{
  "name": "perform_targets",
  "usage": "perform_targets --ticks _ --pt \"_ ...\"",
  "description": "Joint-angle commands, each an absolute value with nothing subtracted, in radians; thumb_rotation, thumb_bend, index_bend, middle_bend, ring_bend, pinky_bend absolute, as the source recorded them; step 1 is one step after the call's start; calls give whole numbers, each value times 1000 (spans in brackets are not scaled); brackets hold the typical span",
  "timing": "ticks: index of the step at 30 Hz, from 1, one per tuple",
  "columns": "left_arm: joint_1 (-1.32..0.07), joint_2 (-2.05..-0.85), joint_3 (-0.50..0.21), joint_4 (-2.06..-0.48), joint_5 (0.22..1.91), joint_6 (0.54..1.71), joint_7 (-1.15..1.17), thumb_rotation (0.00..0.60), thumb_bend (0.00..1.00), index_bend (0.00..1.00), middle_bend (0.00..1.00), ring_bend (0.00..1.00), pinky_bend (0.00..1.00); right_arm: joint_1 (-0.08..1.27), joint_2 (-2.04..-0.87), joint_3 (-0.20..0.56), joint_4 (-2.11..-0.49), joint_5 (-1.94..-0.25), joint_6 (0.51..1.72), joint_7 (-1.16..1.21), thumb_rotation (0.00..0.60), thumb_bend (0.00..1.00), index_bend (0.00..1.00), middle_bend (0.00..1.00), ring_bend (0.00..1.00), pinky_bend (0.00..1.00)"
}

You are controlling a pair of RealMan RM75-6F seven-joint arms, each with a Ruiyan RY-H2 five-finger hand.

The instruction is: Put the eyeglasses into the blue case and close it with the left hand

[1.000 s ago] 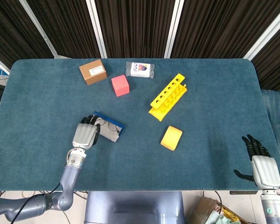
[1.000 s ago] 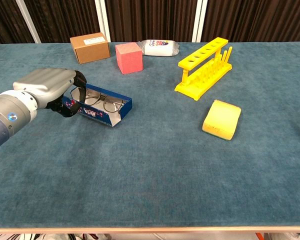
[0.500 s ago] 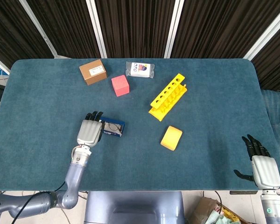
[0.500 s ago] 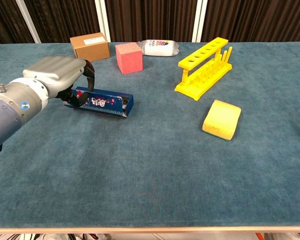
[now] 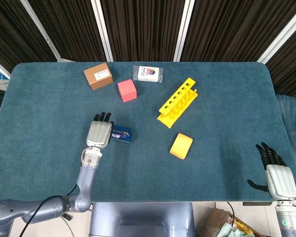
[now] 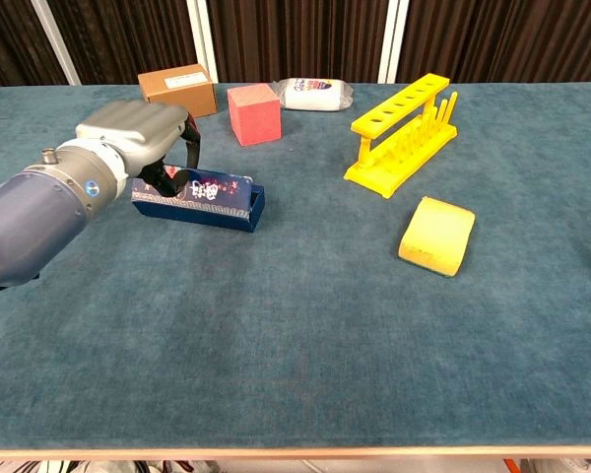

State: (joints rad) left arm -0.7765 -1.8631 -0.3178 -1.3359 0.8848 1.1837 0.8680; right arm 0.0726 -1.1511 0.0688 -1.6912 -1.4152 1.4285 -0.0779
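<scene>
We see the left hand [image 6: 138,138] resting w/ fingers curled over the left end of the blue case [image 6: 202,200], mid-left on the table [image 5: 217,163]; lid looks about shut. Eyeglasses not visible, prob. inside. Right hand [image 5: 276,173], near right edge, spread, holding nothing.

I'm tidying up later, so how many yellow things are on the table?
2: a yellow test tube rack right of the pink cube, and a yellow sponge nearer the front edge. None look hidden.

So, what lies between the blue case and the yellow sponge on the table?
Nothing: between the blue case and the yellow sponge there is only bare teal table cloth. The chest view shows it clearly, and the head view agrees.
</scene>
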Motion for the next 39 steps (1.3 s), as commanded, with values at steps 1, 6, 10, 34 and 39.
perform_targets --ticks 1,6,10,34,39 --pt "-791 -1880 -329 -1310 873 1183 869 600 491 572 166 109 178 72 -1151 69 -1691 -1416 1429 -77 600 169 0 0 90 187" --pt "-809 -1899 -343 -1275 868 1186 862 600 491 573 166 109 178 73 -1151 68 -1691 -1416 1427 -78 600 169 0 0 91 187" --pt "-821 -1910 -349 -1252 876 1192 853 600 491 575 166 109 178 73 -1151 68 -1691 -1415 1426 -78 600 169 0 0 90 187" --pt "-865 -1958 -367 -1123 853 1174 829 600 491 569 166 109 175 74 -1150 67 -1697 -1407 1420 -81 600 169 0 0 90 187" --pt "-877 -1977 -369 -1082 852 1168 825 600 491 498 162 108 173 74 -1148 67 -1700 -1404 1417 -80 600 169 0 0 90 187"
